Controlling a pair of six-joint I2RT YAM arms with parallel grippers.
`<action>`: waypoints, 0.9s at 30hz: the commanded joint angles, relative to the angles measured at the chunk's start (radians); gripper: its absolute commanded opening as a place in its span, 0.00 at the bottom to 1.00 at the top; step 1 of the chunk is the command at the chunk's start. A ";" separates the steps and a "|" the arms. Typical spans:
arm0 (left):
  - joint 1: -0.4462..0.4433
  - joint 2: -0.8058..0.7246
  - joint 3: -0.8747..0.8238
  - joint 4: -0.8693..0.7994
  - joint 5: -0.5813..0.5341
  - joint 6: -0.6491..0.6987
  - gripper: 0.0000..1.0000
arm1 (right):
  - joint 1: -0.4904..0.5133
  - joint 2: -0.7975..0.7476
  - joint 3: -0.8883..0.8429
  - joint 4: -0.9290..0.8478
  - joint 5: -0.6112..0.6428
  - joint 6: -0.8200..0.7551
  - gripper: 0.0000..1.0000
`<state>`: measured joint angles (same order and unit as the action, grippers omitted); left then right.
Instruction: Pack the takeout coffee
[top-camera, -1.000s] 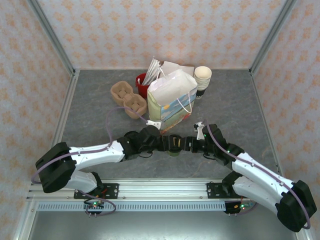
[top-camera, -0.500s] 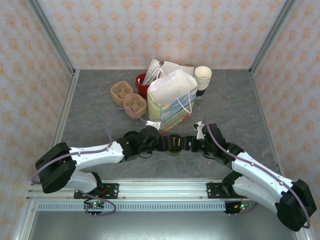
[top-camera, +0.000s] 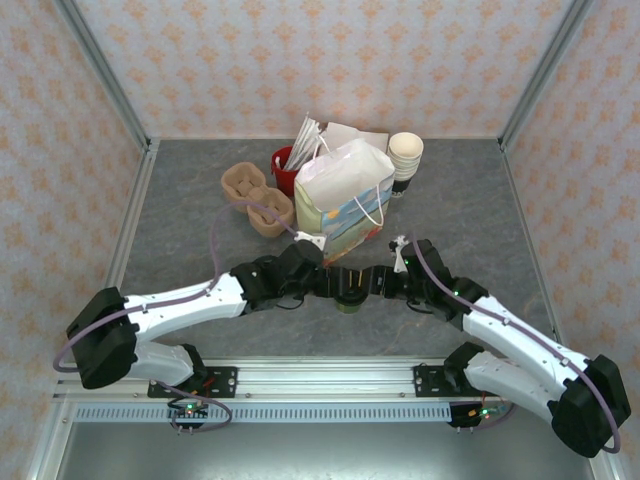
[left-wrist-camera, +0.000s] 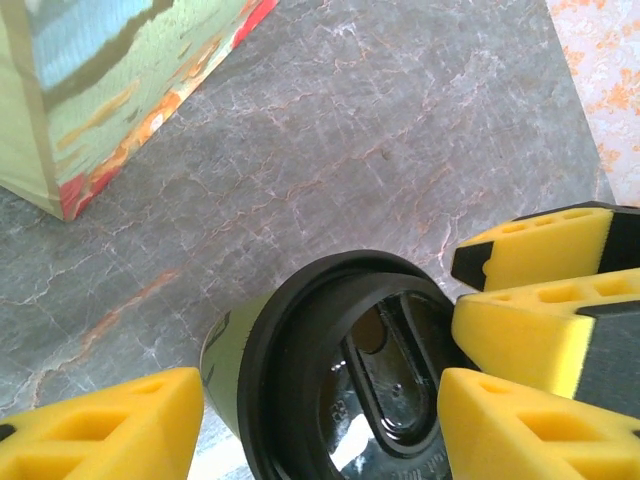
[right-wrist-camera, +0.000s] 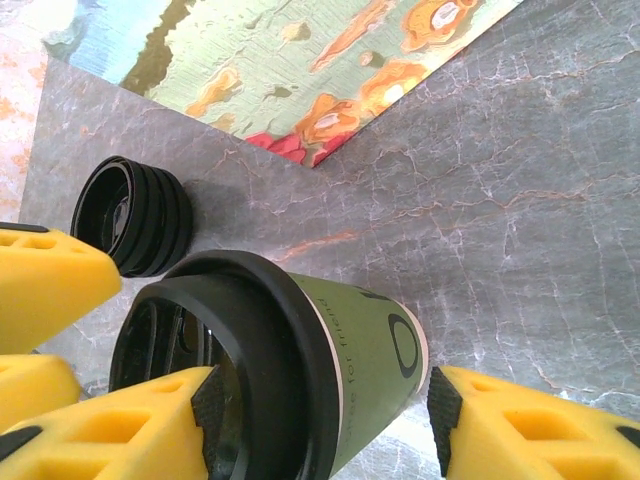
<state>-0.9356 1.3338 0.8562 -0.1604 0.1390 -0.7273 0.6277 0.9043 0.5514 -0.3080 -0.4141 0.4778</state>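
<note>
The takeout coffee (top-camera: 348, 292), a small green cup with a black lid, stands upright on the grey table in front of the paper bag (top-camera: 345, 195). Both grippers meet at it. My left gripper (top-camera: 333, 284) comes from the left and straddles the lid (left-wrist-camera: 340, 370). It is open, with bare table showing between its left finger (left-wrist-camera: 110, 430) and the cup wall. My right gripper (top-camera: 364, 286) comes from the right. One of its pads (right-wrist-camera: 205, 400) lies on the lid rim and the other is at the cup's (right-wrist-camera: 360, 345) lower wall.
A short stack of black lids (right-wrist-camera: 135, 215) lies to the left of the cup, near the bag's corner (right-wrist-camera: 300, 60). Left of the bag stand brown cup carriers (top-camera: 258, 197), and behind it a red holder (top-camera: 285, 168) and stacked cream cups (top-camera: 405, 155). Patterned walls close in three sides.
My left gripper's jaws have widened off the cup. The left arm has risen slightly. The cup and the right gripper stay where they were.
</note>
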 joint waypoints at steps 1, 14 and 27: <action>0.005 -0.047 0.052 -0.091 -0.050 0.042 0.65 | -0.005 -0.003 0.047 -0.039 0.030 -0.003 0.59; 0.206 -0.443 0.094 -0.404 -0.288 0.074 0.67 | -0.021 -0.098 0.258 -0.309 0.094 -0.033 0.58; 0.834 -0.218 0.090 -0.234 0.114 -0.020 0.65 | -0.104 -0.134 0.414 -0.449 0.170 -0.015 0.57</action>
<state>-0.1387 1.0336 0.9291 -0.4454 0.1207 -0.7174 0.5316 0.7811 0.9257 -0.7044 -0.2947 0.4599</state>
